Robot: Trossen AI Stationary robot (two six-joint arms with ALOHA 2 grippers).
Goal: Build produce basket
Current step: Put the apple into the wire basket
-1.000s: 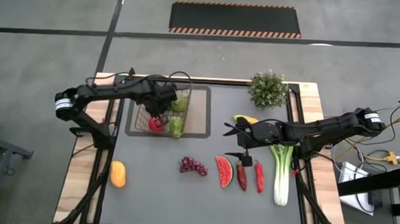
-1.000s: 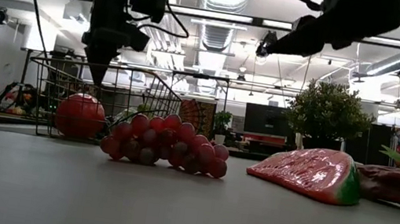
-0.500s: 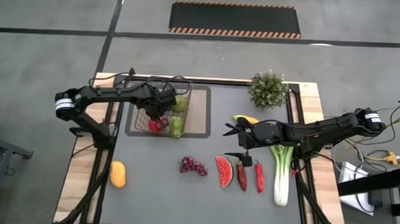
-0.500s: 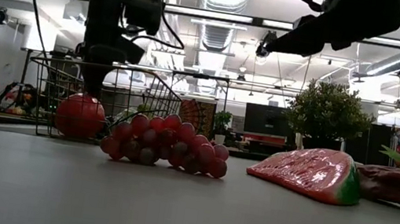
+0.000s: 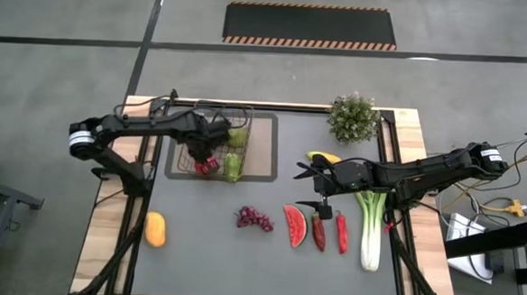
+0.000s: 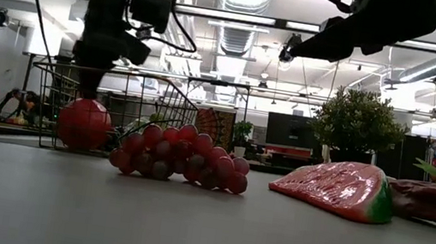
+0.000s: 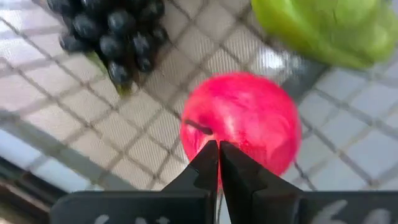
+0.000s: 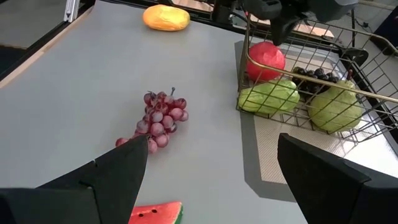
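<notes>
The dark wire basket [image 5: 190,162] stands on the tan mat [image 5: 262,147] at the far left. In it lie a red apple [image 7: 249,118], dark grapes [image 7: 112,31] and a green pear and a green pepper. My left gripper [image 7: 218,144] is shut, pointing down into the basket with its tips at the apple's top. My right gripper [image 5: 308,186] is open and empty above the table, right of centre, near the yellow banana [image 5: 322,157]. Purple grapes [image 5: 254,219], a watermelon slice [image 5: 295,225], two red chilies [image 5: 329,232], a leek [image 5: 370,230] and an orange fruit [image 5: 154,229] lie on the table. My left gripper meets the apple's top [image 7: 214,134] with its shut fingertips, right beside the stem [image 7: 198,126], which stays free. The fingers come from above, pointing down. The apple rests on the basket's floor; in the low view [image 6: 83,124] the tips sit on its crown.
A bushy potted plant [image 5: 354,118] stands at the far edge, right of the mat. The basket's raised wire rim [image 8: 292,78] surrounds my left gripper. There is open grey table between the orange fruit and the purple grapes and along the near edge.
My left gripper, shut all the while, has gone down into the basket and a little toward the table's near edge, until its tips reach the apple's top. My right gripper has kept still.
</notes>
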